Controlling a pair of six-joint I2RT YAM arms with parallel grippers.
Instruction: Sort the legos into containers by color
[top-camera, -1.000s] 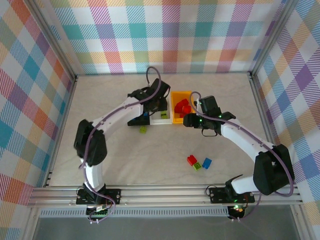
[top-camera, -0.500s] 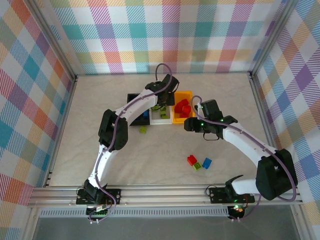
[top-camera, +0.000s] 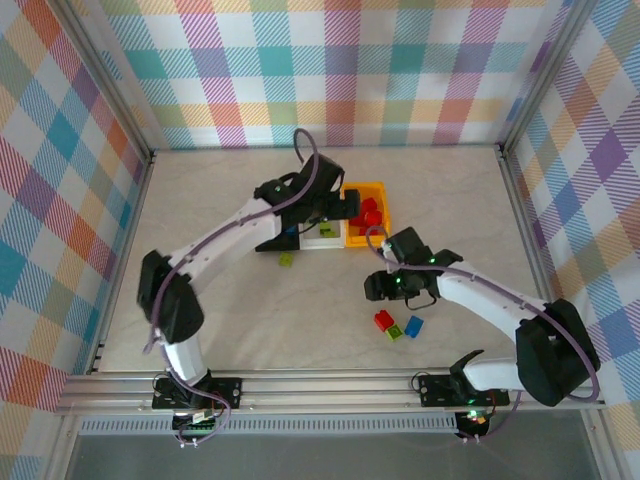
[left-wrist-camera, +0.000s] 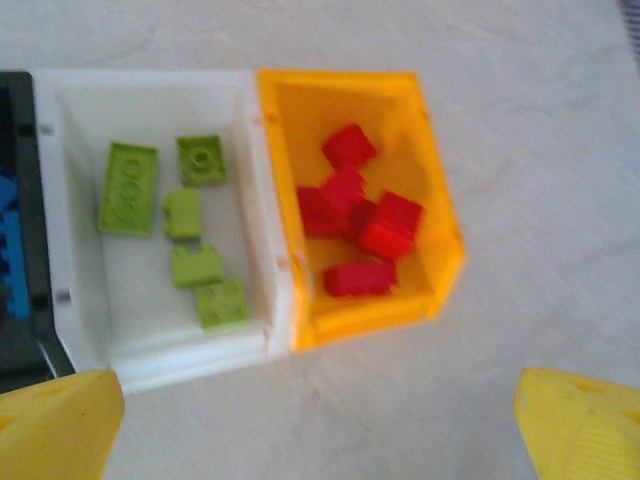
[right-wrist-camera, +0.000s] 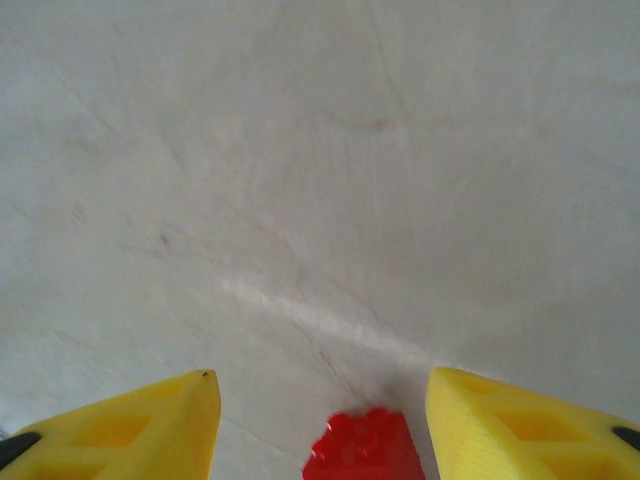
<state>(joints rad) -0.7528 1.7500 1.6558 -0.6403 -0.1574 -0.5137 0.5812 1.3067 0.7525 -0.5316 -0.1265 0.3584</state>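
The containers stand in a row at the back: the orange bin (left-wrist-camera: 440, 270) holds several red legos (left-wrist-camera: 360, 215), the white bin (left-wrist-camera: 255, 200) holds several lime green legos (left-wrist-camera: 128, 187), and the black bin (left-wrist-camera: 22, 150) shows a bit of blue at its edge. My left gripper (left-wrist-camera: 320, 440) hovers over the bins (top-camera: 330, 208), open wide and empty. My right gripper (right-wrist-camera: 320, 425) is open just above the table (top-camera: 383, 296). A loose red lego (right-wrist-camera: 362, 455) lies below its fingertips, not gripped. Next to that red lego (top-camera: 383, 320) lie a green lego (top-camera: 396, 331) and a blue lego (top-camera: 414, 326).
Another green lego (top-camera: 286, 259) lies on the table just in front of the bins. Plaid walls with metal posts close in the table on three sides. The arm bases sit on the rail at the near edge.
My left gripper has opened above the bins after being shut. My right arm has swung away from the orange bin toward the near side, down over the loose legos.
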